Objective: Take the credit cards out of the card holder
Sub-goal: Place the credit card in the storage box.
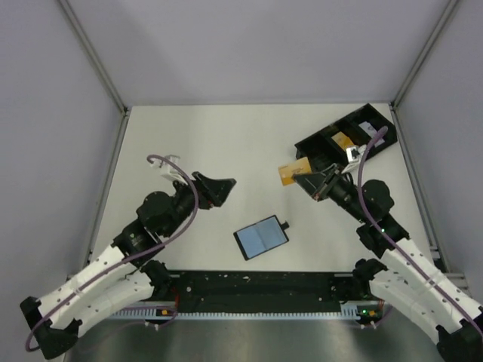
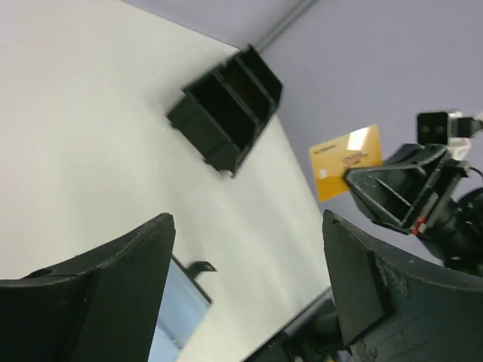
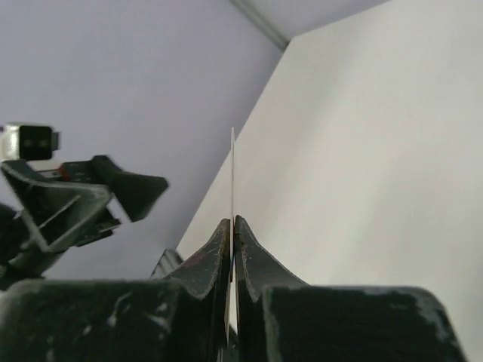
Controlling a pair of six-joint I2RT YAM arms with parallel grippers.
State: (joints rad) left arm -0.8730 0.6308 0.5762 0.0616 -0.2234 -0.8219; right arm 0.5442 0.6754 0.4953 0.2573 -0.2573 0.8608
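- Gripping a thin orange-yellow credit card (image 1: 293, 173) by one edge, the right gripper (image 1: 307, 179) has its two fingers pressed together on it. It holds the card in the air over the white table (image 1: 204, 143), just beside the long black compartmented tray (image 1: 347, 139).
- The right wrist view shows this card only edge-on, as a thin pale line standing up between the closed fingertips. Its colour cannot be seen there.
- The left wrist view shows the flat face of the card instead: orange-yellow, with a pale corner and print too small to read.
- The small flat black card holder (image 1: 261, 237) lies unfolded on the table between the two arms, well apart from the card. Its glossy blue-grey inside faces up, and a little black tab sticks out at its right edge.
- Only the top view shows the holder whole. The left wrist view catches one corner and the tab.
- The left gripper (image 1: 219, 187) hangs over the table to the left of the holder. Its own wrist view shows the fingers standing wide apart.
- In the top view one compartment of the tray holds something orange, but I cannot tell what it is.
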